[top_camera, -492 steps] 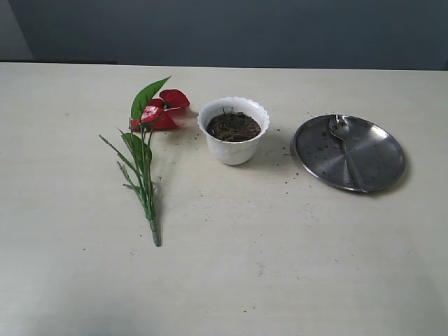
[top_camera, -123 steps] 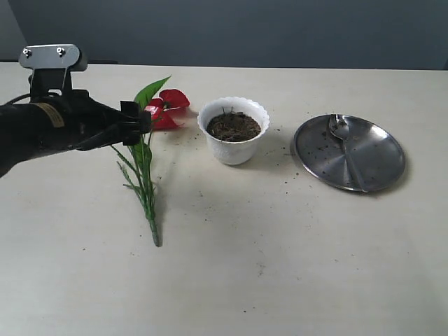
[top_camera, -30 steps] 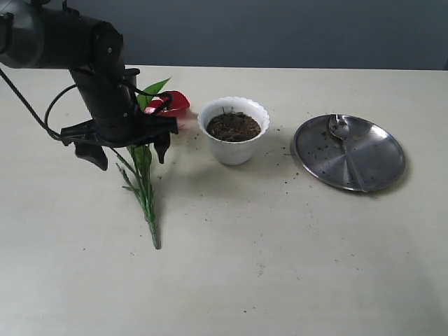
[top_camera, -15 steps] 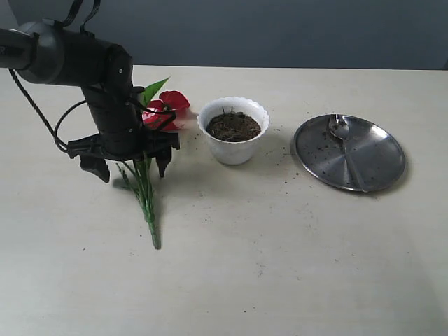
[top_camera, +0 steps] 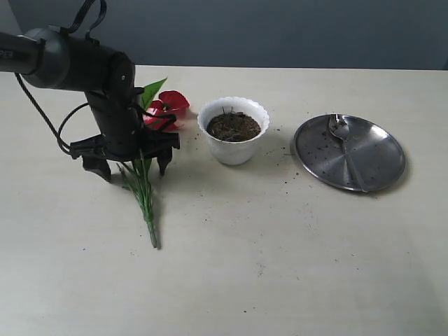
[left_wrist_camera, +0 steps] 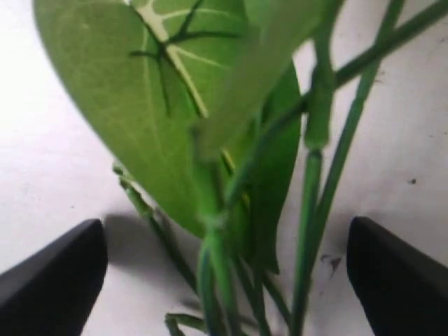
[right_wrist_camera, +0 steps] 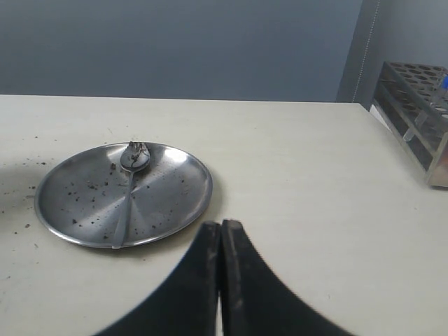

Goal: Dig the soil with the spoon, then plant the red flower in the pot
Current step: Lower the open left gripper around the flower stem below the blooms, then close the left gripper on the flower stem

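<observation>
The red flower (top_camera: pixel 170 105) lies flat on the table left of the pot (top_camera: pixel 234 150), its green stems (top_camera: pixel 147 210) trailing toward the front. My left gripper (top_camera: pixel 129 166) stands open low over the stems, one finger on each side, touching nothing. In the left wrist view the leaves (left_wrist_camera: pixel 161 105) and stems fill the space between the two black fingertips (left_wrist_camera: pixel 49 280). Dark soil (top_camera: pixel 233 127) fills the white scalloped pot. The spoon (top_camera: pixel 343 140) rests on the steel plate (top_camera: pixel 378 164). My right gripper (right_wrist_camera: pixel 221 227) is shut and empty, near the plate (right_wrist_camera: pixel 168 196) and spoon (right_wrist_camera: pixel 133 157).
Soil crumbs (top_camera: pixel 287 183) are scattered on the table between pot and plate. A metal rack (right_wrist_camera: pixel 420 105) stands off the table's right side in the right wrist view. The right arm does not show in the exterior view.
My left arm has swung in and come down over the flower stems, its gripper opening. Flower, pot, spoon and plate have not moved.
</observation>
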`<state>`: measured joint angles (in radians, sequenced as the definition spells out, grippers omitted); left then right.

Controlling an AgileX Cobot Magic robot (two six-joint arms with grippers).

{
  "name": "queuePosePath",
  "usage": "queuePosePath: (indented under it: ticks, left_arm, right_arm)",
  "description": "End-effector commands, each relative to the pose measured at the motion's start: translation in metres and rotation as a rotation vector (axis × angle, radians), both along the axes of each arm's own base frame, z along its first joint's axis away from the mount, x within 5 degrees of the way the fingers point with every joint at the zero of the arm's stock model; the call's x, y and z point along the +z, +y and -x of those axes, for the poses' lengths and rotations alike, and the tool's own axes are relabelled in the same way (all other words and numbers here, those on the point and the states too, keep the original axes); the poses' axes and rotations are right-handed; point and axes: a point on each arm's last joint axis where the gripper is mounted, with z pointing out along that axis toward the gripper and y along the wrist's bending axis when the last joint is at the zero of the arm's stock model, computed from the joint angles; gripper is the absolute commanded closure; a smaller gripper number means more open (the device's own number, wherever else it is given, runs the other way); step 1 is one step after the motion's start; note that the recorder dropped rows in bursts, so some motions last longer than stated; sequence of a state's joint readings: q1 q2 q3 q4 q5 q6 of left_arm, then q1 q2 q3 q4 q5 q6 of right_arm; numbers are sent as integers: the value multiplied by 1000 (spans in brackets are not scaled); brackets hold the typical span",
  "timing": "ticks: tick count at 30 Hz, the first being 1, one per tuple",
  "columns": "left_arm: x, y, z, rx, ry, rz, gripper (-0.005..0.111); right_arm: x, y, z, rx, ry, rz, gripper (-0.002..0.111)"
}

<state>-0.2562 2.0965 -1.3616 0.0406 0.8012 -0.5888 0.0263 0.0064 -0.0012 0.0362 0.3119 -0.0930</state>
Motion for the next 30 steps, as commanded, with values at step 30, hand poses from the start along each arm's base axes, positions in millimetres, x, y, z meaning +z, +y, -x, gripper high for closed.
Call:
queuePosePath:
  ticks: [30]
  left_arm:
    - [-27, 0, 1, 19, 72, -27, 21]
  right_arm:
    - [1, 0, 0, -3, -13, 1, 109]
